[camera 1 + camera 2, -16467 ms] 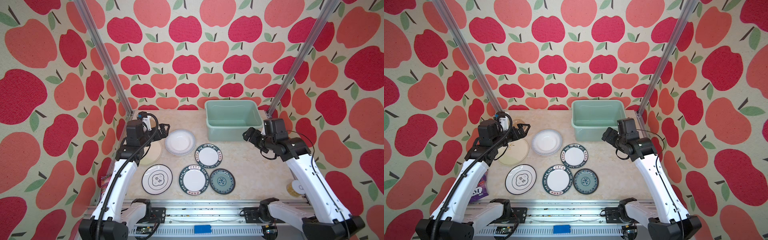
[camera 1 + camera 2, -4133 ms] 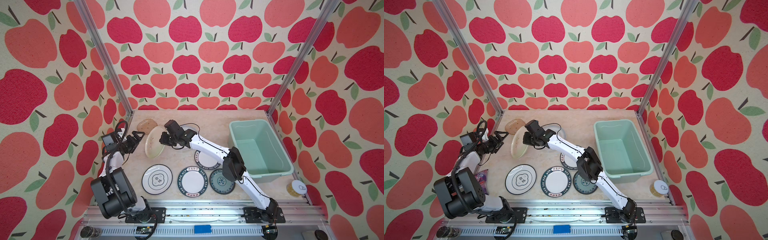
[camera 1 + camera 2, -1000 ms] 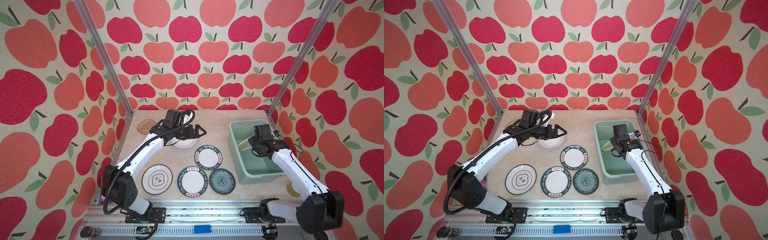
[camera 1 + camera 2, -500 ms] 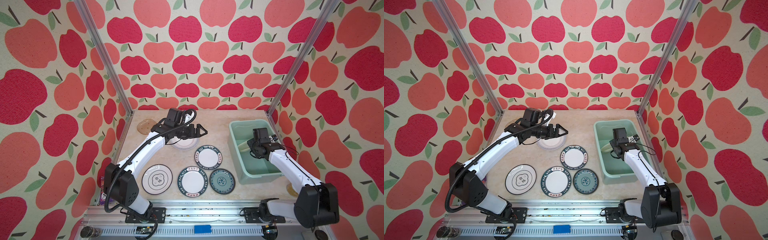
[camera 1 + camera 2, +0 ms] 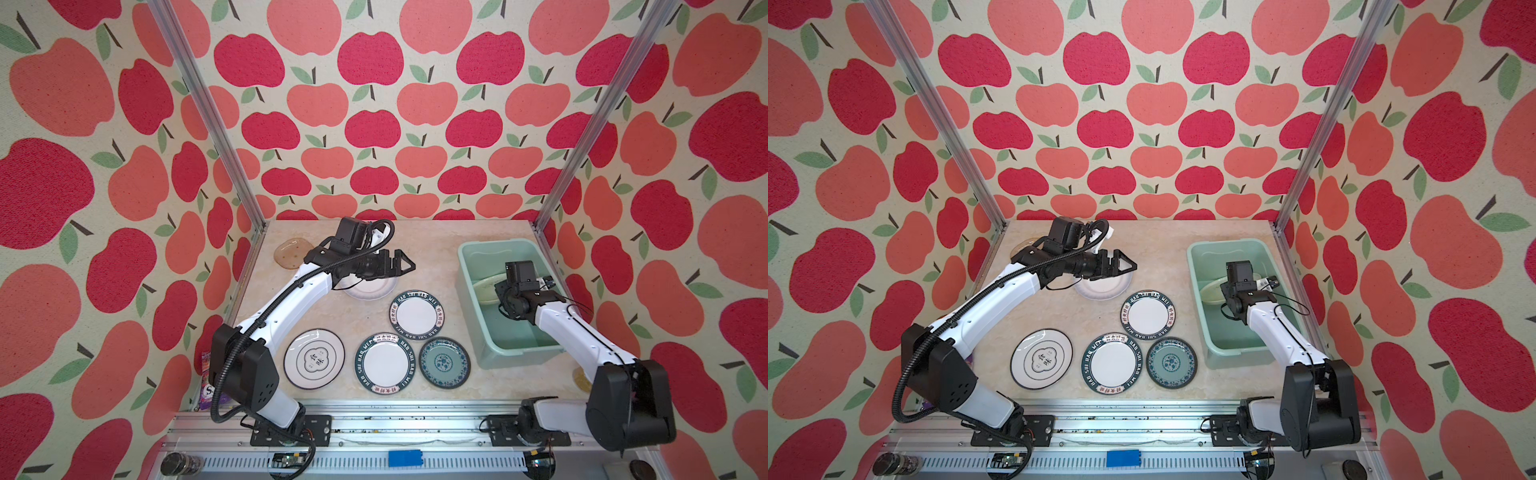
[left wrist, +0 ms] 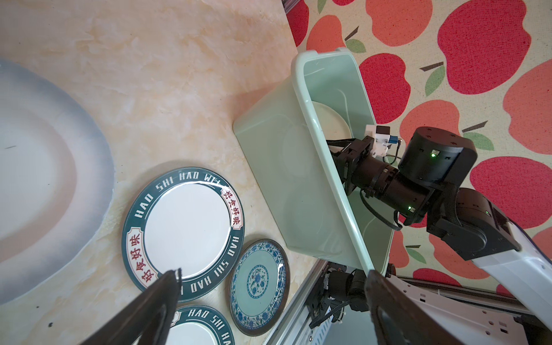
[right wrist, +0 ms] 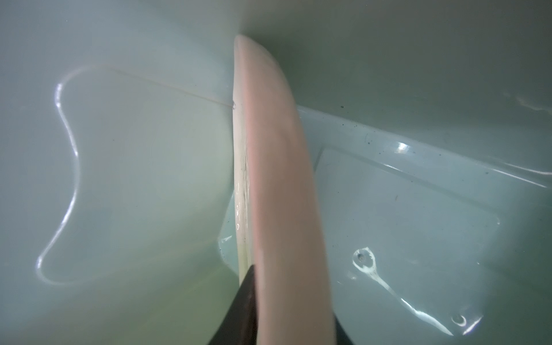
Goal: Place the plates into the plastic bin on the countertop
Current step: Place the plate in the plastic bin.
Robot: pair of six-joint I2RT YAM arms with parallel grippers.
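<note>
The right gripper [image 7: 291, 301] straddles a pale plate [image 5: 484, 286] standing on edge; whether its fingers pinch it I cannot tell; this one plate is in the plastic bin [image 5: 519, 355], whose long axis runs away from the robot; the left gripper [image 5: 404, 264], spread wide, hovers above a whitish plate [image 5: 370, 291]; five other plates [image 5: 384, 362] lie flat on the countertop [image 5: 436, 241].

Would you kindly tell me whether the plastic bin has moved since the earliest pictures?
Yes. The plastic bin has moved rightward and nearer the front rail, turning lengthwise; its near end now lies beside the teal plate, which stayed put.
</note>
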